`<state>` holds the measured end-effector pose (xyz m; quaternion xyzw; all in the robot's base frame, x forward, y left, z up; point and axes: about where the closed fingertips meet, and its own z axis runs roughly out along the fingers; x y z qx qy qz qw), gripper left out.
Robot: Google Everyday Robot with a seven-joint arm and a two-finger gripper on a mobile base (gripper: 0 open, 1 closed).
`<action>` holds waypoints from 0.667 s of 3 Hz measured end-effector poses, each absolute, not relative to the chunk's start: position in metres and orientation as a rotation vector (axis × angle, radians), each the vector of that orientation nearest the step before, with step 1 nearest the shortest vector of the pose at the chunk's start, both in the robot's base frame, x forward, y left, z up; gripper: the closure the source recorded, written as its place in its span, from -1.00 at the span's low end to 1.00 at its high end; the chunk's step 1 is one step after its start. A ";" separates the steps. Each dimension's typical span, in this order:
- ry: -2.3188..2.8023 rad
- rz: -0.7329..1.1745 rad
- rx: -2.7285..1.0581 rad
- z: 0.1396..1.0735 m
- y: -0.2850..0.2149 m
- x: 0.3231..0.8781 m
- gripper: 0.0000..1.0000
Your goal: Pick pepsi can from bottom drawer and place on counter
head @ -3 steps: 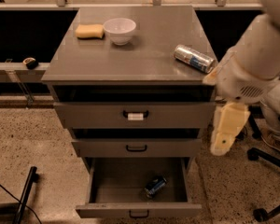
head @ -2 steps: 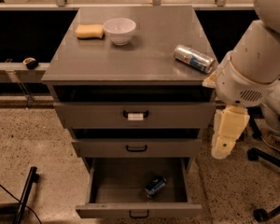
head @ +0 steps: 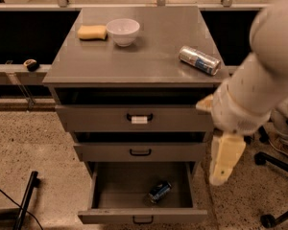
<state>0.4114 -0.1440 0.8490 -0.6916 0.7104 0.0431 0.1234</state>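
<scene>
The pepsi can (head: 160, 191), dark blue, lies on its side in the open bottom drawer (head: 141, 215), right of the middle. The drawer is pulled out at the foot of the grey cabinet. My gripper (head: 225, 160), cream-coloured, hangs pointing down at the right of the cabinet. It is level with the middle and bottom drawers, and is above and to the right of the can, apart from it. The counter (head: 149, 51) is the cabinet's flat grey top.
On the counter lie a silver and light-blue can (head: 198, 60) on its side near the right edge, a white bowl (head: 123, 31) and a yellow sponge (head: 92, 32) at the back left. The two upper drawers (head: 139, 119) stand slightly ajar. Chair wheels (head: 269, 219) are on the floor at right.
My gripper has moved down and slightly left along the cabinet's right side, closer to the open bottom drawer. The cans, bowl and sponge have not moved.
</scene>
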 end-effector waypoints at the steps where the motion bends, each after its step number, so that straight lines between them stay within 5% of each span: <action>1: 1.995 0.214 -2.053 0.777 -0.119 0.407 -1.00; 2: 1.849 0.298 -2.102 0.736 -0.102 0.418 -1.00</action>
